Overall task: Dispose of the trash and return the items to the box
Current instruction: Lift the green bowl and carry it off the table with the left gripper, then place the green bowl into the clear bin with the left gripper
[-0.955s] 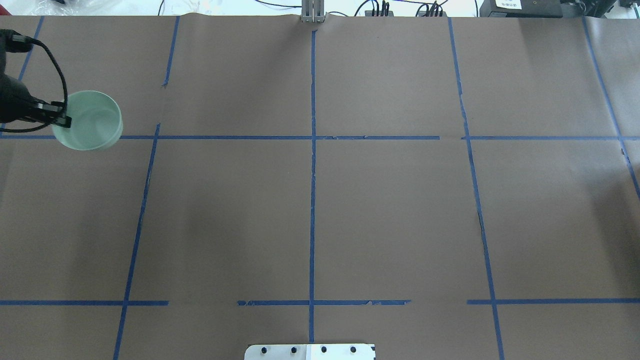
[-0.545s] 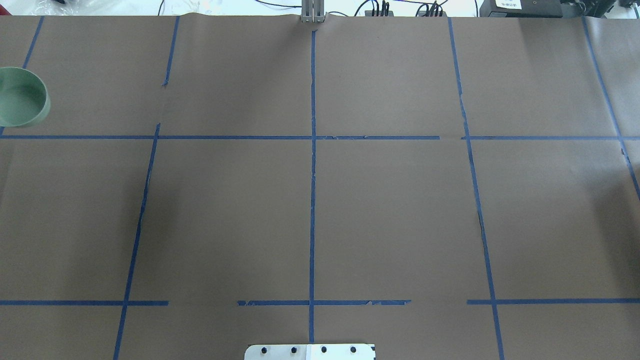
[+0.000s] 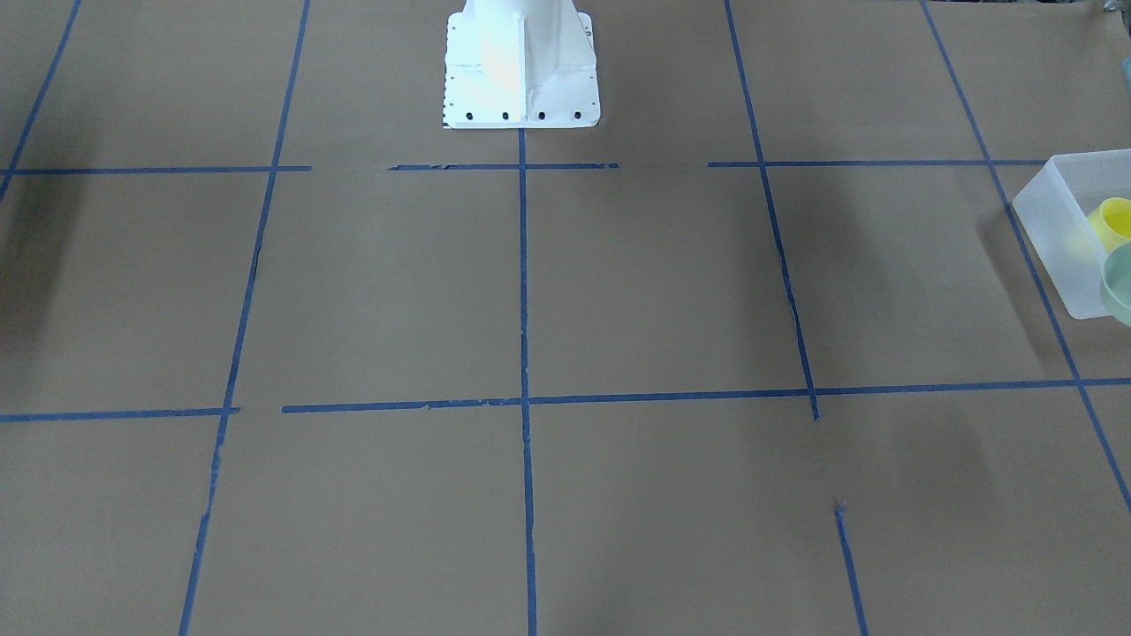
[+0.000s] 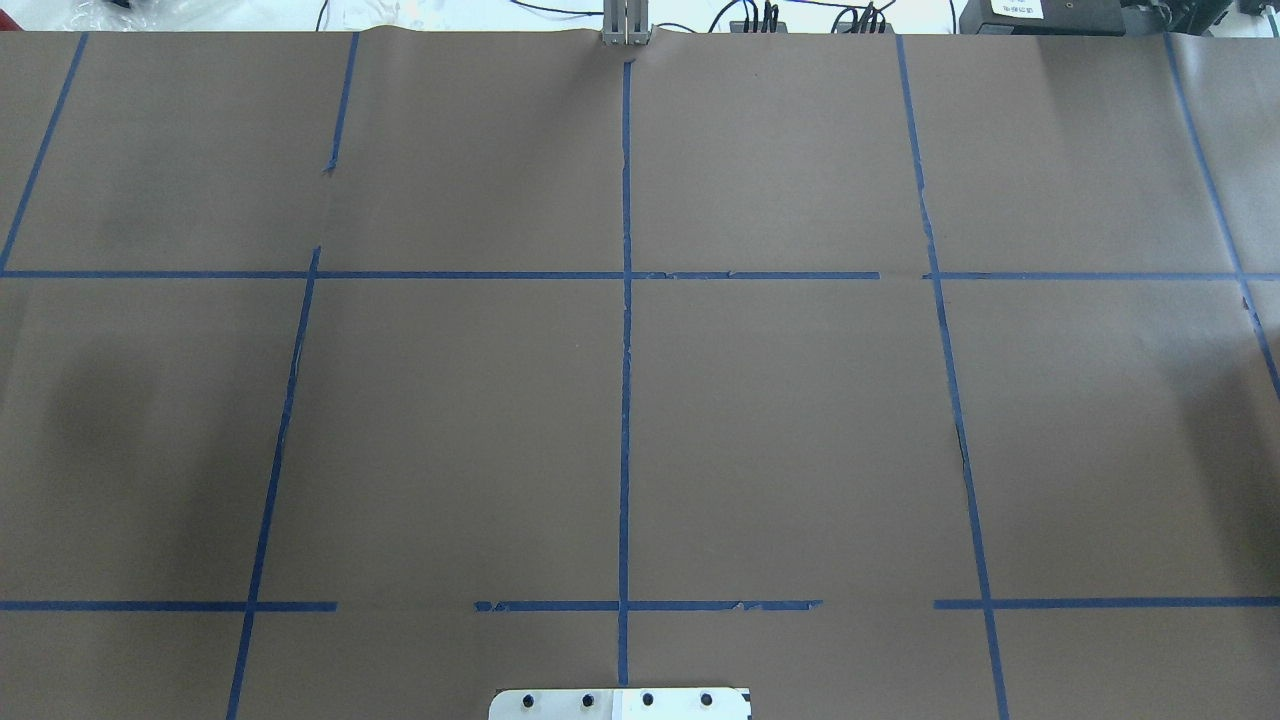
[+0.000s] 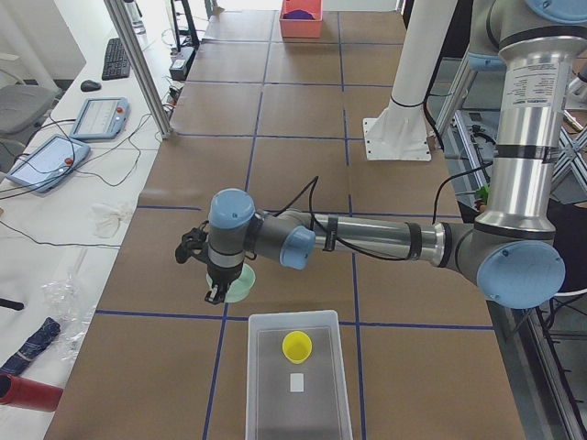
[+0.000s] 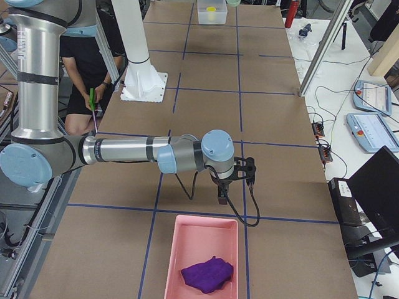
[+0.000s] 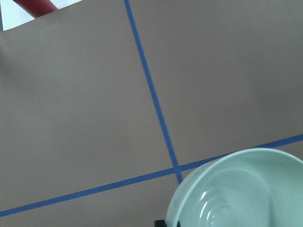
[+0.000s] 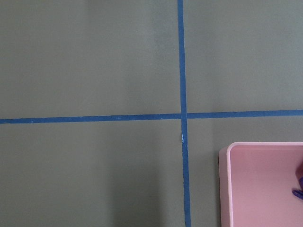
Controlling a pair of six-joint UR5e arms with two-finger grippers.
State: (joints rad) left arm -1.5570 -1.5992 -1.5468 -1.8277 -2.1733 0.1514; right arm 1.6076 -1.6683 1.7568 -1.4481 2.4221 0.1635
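Observation:
The yellow cup (image 5: 296, 346) stands inside the frosted-white box (image 5: 275, 403) at the table's left end; both also show at the front-facing view's right edge, the cup (image 3: 1115, 221) in the box (image 3: 1056, 221). My left gripper (image 5: 215, 293) holds a mint-green bowl (image 5: 237, 282) by its rim, just beyond the box's end. The bowl (image 7: 241, 194) fills the left wrist view's lower right. My right gripper (image 6: 221, 194) hangs over the table near a pink bin (image 6: 199, 249); I cannot tell whether it is open or shut.
The pink bin holds a purple crumpled thing (image 6: 207, 274); its corner shows in the right wrist view (image 8: 265, 184). A red object (image 5: 23, 390) lies off the table's left end. The robot's white base (image 3: 519, 62) stands mid-table. Blue tape lines cross brown paper.
The left gripper and the mint-green bowl have moved left, out of the overhead view. The gripper left first, then the bowl.

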